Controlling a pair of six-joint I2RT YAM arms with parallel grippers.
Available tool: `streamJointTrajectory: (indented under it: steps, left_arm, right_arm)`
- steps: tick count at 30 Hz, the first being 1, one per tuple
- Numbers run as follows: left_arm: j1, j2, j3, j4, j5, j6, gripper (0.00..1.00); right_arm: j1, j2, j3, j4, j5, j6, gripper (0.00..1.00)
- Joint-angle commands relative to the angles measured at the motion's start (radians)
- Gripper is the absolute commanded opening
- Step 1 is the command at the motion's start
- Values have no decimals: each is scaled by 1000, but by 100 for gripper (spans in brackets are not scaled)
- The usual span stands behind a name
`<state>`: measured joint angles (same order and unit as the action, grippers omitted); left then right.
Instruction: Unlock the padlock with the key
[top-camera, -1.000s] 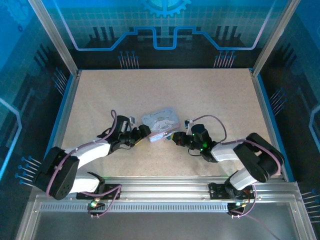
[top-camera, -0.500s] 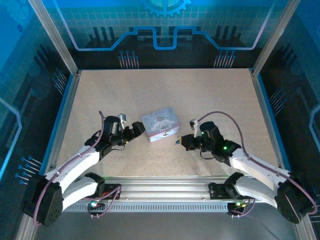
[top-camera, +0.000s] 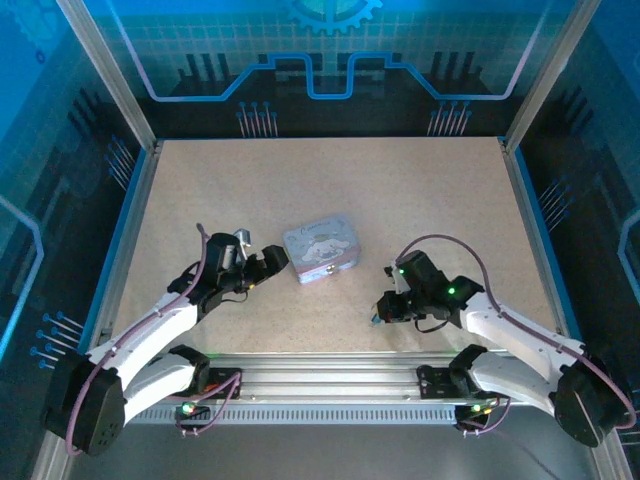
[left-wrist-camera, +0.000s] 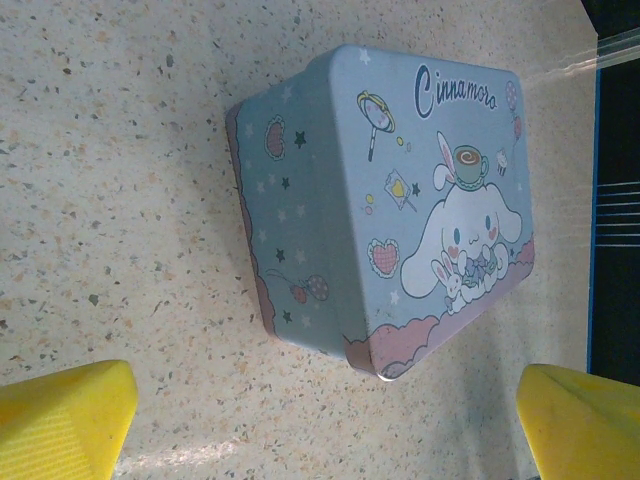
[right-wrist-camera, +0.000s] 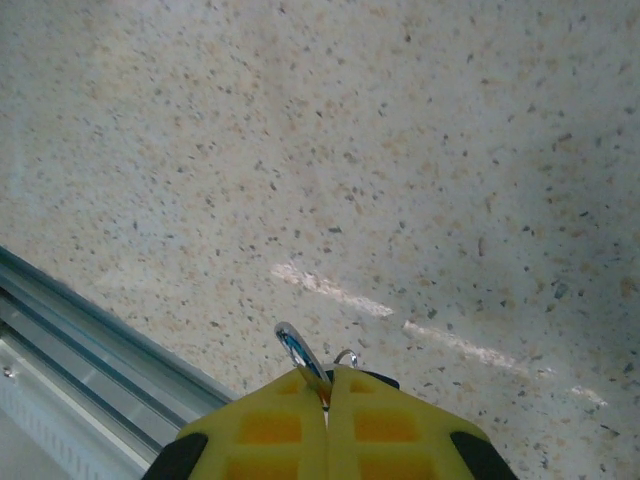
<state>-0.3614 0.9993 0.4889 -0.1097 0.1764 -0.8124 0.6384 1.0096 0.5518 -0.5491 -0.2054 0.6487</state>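
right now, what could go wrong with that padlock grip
The padlock is pinched only at the tips of the right gripper's shut jaws, so it may twist or slip. It hangs near the front rail, where a drop could lose it. The left gripper is open, leaving the tin unbraced.

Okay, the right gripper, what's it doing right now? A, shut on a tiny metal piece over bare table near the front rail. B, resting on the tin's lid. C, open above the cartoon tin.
A: in the right wrist view the right gripper is closed tight on a curved metal piece, apparently the padlock, above bare table.
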Motion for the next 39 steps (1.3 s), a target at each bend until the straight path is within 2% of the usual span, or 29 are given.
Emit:
streamJointTrajectory:
  steps: [1, 11, 25, 32, 39]
  left_arm:
    - [9, -10, 7, -17, 5, 10, 99]
    - [10, 6, 7, -12, 12, 5, 99]
    - [10, 42, 17, -5, 17, 5, 99]
    - [11, 30, 28, -21, 17, 7, 99]
    - [19, -19, 60, -65, 4, 17, 99]
  right_arm:
    - [-10, 32, 15, -31, -35, -18, 2]
    - [-9, 197, 42, 77, -75, -42, 2]
    - [-17, 317, 48, 157, -86, -43, 7]
    - [-28, 303, 56, 149, -72, -47, 21]
    - [-50, 238, 81, 103, -35, -72, 25]
